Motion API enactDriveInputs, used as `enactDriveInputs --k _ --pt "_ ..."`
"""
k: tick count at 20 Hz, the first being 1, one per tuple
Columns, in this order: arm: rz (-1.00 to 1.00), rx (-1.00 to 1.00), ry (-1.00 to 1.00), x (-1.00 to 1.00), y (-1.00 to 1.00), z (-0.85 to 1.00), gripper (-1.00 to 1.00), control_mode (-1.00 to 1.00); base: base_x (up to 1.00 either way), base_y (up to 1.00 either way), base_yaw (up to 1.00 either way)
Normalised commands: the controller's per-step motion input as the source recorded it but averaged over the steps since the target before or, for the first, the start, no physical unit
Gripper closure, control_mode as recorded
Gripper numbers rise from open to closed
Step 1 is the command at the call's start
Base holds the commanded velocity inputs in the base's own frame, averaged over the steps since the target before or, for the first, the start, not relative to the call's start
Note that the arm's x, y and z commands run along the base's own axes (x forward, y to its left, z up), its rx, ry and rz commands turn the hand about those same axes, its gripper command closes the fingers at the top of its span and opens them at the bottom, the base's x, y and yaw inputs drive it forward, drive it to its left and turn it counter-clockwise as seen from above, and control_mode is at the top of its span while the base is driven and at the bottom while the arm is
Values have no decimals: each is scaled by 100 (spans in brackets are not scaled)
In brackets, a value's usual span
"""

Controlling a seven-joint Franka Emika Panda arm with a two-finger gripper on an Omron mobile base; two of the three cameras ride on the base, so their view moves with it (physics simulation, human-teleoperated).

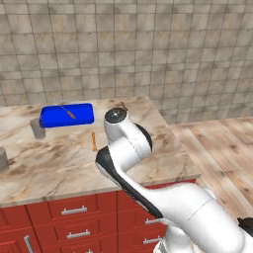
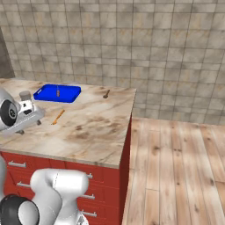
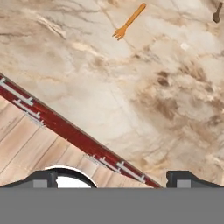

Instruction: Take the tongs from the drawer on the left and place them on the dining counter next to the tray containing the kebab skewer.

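Hand view, nearest first: the end effector hung with its two dark fingertips spread wide apart and nothing between them, looking down past the wooden floor at the shut red drawer fronts with their silver bar handles. In the left base view the same fronts ran below the table, every one of them closed.

Where the tongs lay could not be told. Going by the task they were probably inside a drawer on the left, so a front would need pulling open first.

Further back on the marble top sat a small orange fork, then two grey cups, and a brown wooden spoon near the far edge. Furthest was the blue tray with the kebab skewer lying in it.

Slender metal tongs would likely be light and stiff but smooth, so apt to slip or swivel in a two-finger pinch. Their sprung arms could also squeeze together under pressure. The safer hold seemed to be across both arms near the middle of their length, or closer to the joined end, with the fingers closing across the narrow width
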Motion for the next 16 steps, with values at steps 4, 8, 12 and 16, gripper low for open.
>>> enactDriveInputs --k 4,8,12,16 --pt "23 -15 -9 -6 59 -32 -100 -100 0 0 0" --pt "17 -11 -7 -11 41 -18 -100 -100 0 0 0" --pt "15 -8 -2 -4 33 -19 -100 -100 0 0 0" --pt "16 -7 0 -1 29 -20 -100 -100 0 0 0"
